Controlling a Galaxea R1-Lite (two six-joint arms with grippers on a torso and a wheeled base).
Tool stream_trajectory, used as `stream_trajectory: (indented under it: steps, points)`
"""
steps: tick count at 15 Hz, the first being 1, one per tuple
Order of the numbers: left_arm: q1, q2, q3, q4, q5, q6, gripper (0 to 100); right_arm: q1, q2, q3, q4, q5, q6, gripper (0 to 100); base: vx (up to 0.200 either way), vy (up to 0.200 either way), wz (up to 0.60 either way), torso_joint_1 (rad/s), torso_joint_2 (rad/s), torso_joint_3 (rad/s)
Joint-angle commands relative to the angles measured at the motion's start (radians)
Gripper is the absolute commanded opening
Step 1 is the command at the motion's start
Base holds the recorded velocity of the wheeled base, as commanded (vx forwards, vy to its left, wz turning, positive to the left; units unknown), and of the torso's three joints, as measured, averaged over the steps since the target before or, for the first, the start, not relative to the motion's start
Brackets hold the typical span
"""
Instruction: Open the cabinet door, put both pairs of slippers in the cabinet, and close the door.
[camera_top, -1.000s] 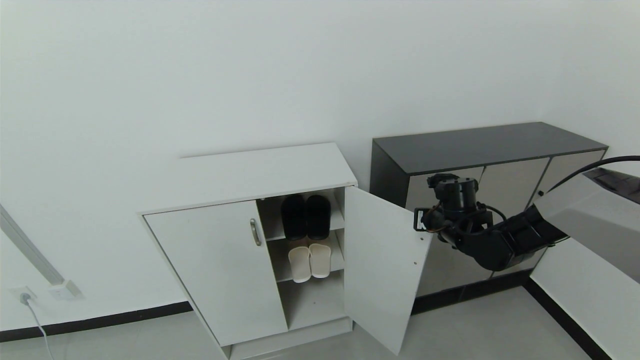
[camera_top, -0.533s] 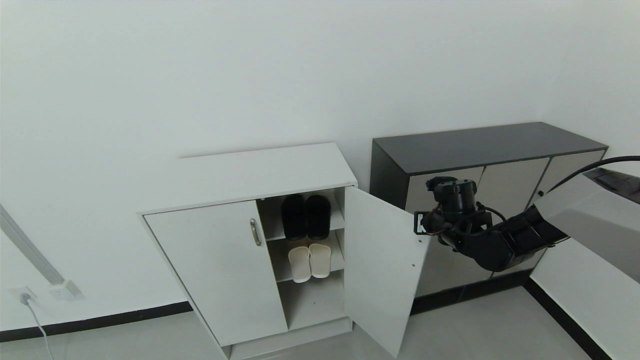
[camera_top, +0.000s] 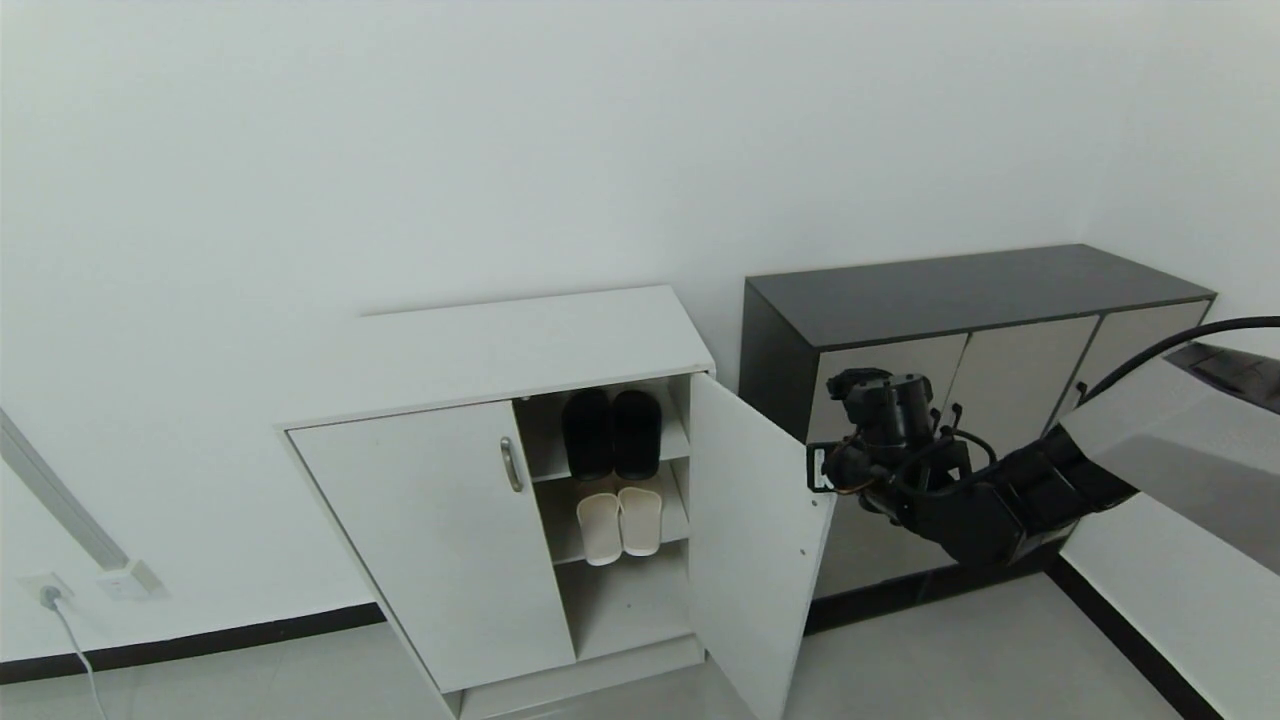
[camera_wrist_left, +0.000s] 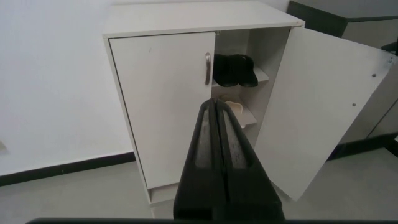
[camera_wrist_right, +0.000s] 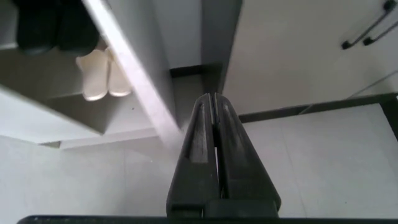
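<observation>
**A:** Entry one: the slippers, location?

**B:** Both pairs are inside the cabinet (camera_top: 500, 350). The black slippers (camera_top: 611, 433) are on the upper shelf. The white slippers (camera_top: 620, 525) are on the shelf at their 6 o'clock.

**A:** Entry two: doors?

**B:** The shut door (camera_top: 440, 540) is at the compartment's 9 o'clock. The open door (camera_top: 750, 540) is at its 3 o'clock, standing wide.

**A:** Entry three: grippers?

**B:** The right gripper (camera_top: 820, 468) has its jaws clenched on nothing. It is at 3 o'clock of the open door's free edge, against or just beside the outer face, in front of the dark cabinet (camera_top: 960, 285). The left gripper (camera_wrist_left: 216, 102) is likewise clenched and empty, well back from the cabinet and facing it.

**A:** Step in hand?

**B:** Judged as closing the door, with the stowing done.

**A:** Next move requires?

**B:** A steady push toward 9 o'clock along the door's arc. Contact should stay near the free edge until the door meets the frame.
</observation>
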Motion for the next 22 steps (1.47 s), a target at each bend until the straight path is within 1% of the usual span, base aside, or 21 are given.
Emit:
stream_trajectory:
  steps: [1, 4, 5, 6, 10, 15, 18, 22]
  points:
    - [0.0, 0.001, 0.0, -0.002, 0.0, 0.0, 0, 0.057, -0.031, 0.037, -0.002, 0.001, 0.001, 0, 0.0, 0.0, 0.0, 0.0, 0.0, 0.0]
    - [0.0, 0.001, 0.0, -0.002, 0.0, 0.0, 0, 0.127, -0.059, 0.076, -0.002, 0.001, 0.019, 0, 0.0, 0.0, 0.0, 0.0, 0.0, 0.0]
    - [0.0, 0.001, 0.0, 0.0, 0.0, 0.0, 0, 0.172, -0.08, 0.1, -0.004, -0.001, 0.021, 0, 0.0, 0.0, 0.0, 0.0, 0.0, 0.0]
    - [0.0, 0.001, 0.0, 0.0, 0.0, 0.0, 0, 0.196, -0.099, 0.115, -0.004, 0.001, 0.021, 0, 0.0, 0.0, 0.0, 0.0, 0.0, 0.0]
    - [0.0, 0.001, 0.0, 0.0, 0.0, -0.003, 0, 0.275, -0.151, 0.156, -0.004, 0.002, 0.049, 0, 0.0, 0.0, 0.0, 0.0, 0.0, 0.0]
    - [0.0, 0.001, 0.0, -0.002, 0.0, -0.003, 0, 0.284, -0.163, 0.193, -0.039, 0.017, 0.036, 0, 0.0, 0.0, 0.0, 0.0, 0.0, 0.0]
    - [0.0, 0.001, 0.0, 0.0, 0.0, -0.003, 0, 0.285, -0.159, 0.196, -0.038, 0.017, 0.032, 0, 0.0, 0.0, 0.0, 0.0, 0.0, 0.0]
    - [0.0, 0.001, 0.0, 0.0, 0.0, -0.003, 0, 0.288, -0.16, 0.213, -0.041, 0.017, 0.009, 0, 0.0, 0.0, 0.6, -0.002, 0.0, 0.004]
